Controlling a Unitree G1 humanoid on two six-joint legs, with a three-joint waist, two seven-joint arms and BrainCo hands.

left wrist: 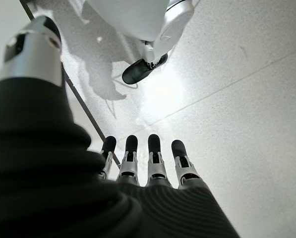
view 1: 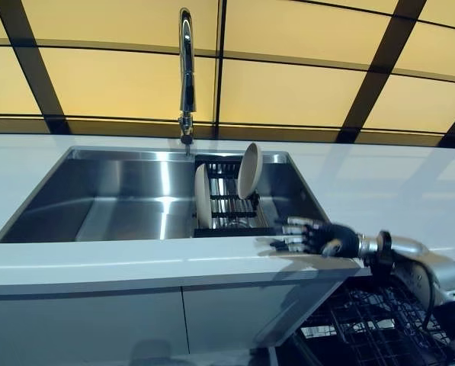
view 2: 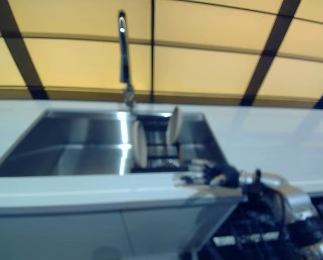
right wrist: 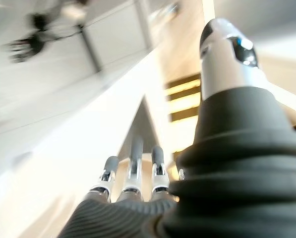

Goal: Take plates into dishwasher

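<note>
2 plates upright in sink rack; right hand fingers straight, empty, near counter edge.

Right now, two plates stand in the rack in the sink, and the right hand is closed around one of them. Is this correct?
Not quite. Two plates do stand in the rack in the sink, but the right hand holds neither. The left eye view shows it open over the counter edge, apart from the plates; the right wrist view shows straight fingers.
</note>
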